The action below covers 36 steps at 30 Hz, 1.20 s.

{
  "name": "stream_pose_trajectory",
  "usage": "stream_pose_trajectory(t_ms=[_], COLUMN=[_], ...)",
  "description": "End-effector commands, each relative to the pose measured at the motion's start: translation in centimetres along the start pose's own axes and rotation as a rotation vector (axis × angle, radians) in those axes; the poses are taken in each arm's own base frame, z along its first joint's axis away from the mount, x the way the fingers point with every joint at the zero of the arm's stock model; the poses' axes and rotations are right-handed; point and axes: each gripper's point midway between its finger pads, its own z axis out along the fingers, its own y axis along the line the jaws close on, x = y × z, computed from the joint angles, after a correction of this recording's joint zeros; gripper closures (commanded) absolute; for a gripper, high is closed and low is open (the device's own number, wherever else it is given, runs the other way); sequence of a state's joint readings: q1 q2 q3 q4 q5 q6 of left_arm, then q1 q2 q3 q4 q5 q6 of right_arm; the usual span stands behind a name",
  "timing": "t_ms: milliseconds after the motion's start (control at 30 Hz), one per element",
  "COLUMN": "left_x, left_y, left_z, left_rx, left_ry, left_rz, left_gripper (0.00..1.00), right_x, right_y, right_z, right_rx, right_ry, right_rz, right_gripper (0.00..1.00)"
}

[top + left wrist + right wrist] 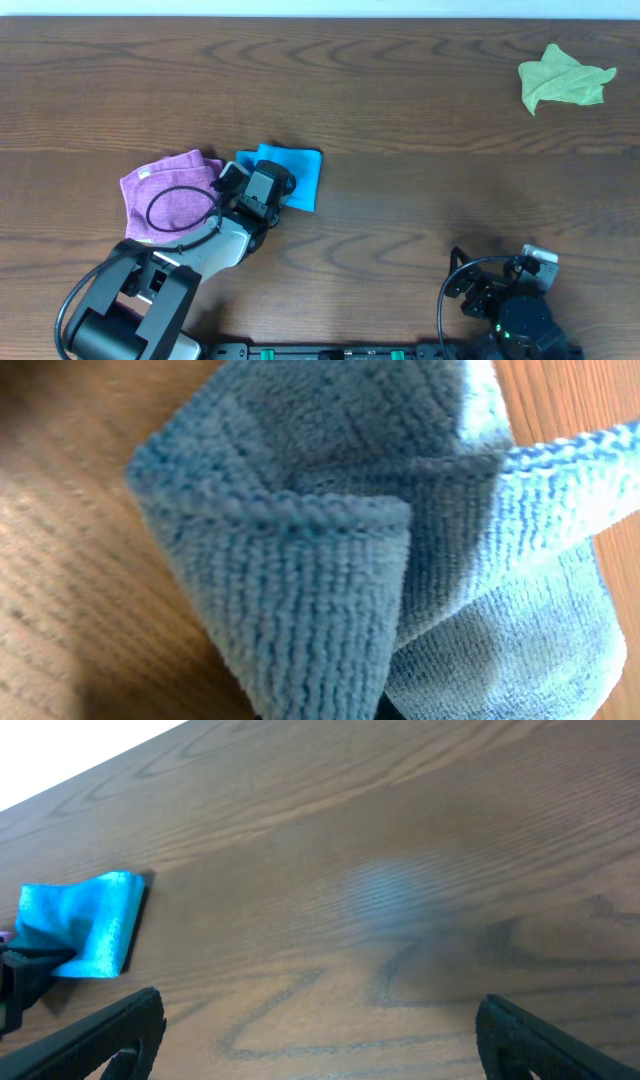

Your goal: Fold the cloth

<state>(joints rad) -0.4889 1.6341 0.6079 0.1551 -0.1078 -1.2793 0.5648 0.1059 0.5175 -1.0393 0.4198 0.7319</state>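
Note:
The sky-blue cloth point(300, 175) lies left of the table's middle, doubled over into a compact shape. My left gripper point(245, 185) sits at its left edge, over the gap to the purple cloth. In the left wrist view the cloth point(300, 580) fills the frame, and a raised fold runs down into the jaws, which are almost hidden under it. The gripper looks shut on that fold. My right gripper point(320, 1030) is open and empty above bare wood, near the front right edge point(480, 290). The cloth also shows at the far left of the right wrist view point(90, 920).
A purple cloth point(165, 190) lies close to the blue one on its left, with a black cable loop over it. A crumpled yellow-green cloth point(562, 78) lies at the far right back. The wooden table point(400, 120) runs between them.

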Motion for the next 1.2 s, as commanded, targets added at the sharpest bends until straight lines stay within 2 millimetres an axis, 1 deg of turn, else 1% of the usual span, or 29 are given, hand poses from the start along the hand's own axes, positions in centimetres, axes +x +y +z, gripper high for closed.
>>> stream_pose_trajectory(t_ms=[0, 200, 300, 433, 533, 667, 900, 1000, 1167], left_x=[0.3, -1.1, -2.1, -3.8, -5.6, -7.9, -11.7, -12.9, -14.0], left_y=[-2.0, -3.8, -4.8, -5.4, -5.2, -4.3, -4.4, -4.6, -4.6], left_z=[-0.5, -2.9, -4.3, -6.1, -7.5, -9.4, -12.7, -13.7, -14.8], left_rx=[0.030, -0.021, -0.026, -0.031, -0.043, -0.054, -0.019, -0.012, -0.028], left_ry=[0.039, 0.025, 0.005, -0.019, -0.040, -0.075, -0.152, -0.173, -0.182], left_rz=[0.150, 0.237, 0.269, 0.271, 0.246, 0.202, 0.193, 0.187, 0.176], left_gripper=[0.94, 0.94, 0.94, 0.94, 0.94, 0.94, 0.94, 0.94, 0.94], right_x=[-0.2, -0.2, -0.2, -0.2, -0.2, -0.2, -0.2, -0.2, -0.2], right_y=[-0.3, -0.3, -0.3, -0.3, -0.3, -0.3, -0.3, -0.3, -0.3], right_z=[-0.1, -0.1, -0.1, -0.1, -0.1, -0.1, -0.1, -0.1, -0.1], right_rx=[0.013, 0.013, 0.013, 0.013, 0.013, 0.013, 0.013, 0.013, 0.013], right_ry=[-0.016, -0.016, -0.016, -0.016, -0.016, -0.016, -0.016, -0.016, -0.016], right_rz=[0.022, 0.021, 0.022, 0.022, 0.021, 0.022, 0.022, 0.021, 0.022], right_gripper=[0.01, 0.01, 0.01, 0.01, 0.01, 0.01, 0.01, 0.01, 0.01])
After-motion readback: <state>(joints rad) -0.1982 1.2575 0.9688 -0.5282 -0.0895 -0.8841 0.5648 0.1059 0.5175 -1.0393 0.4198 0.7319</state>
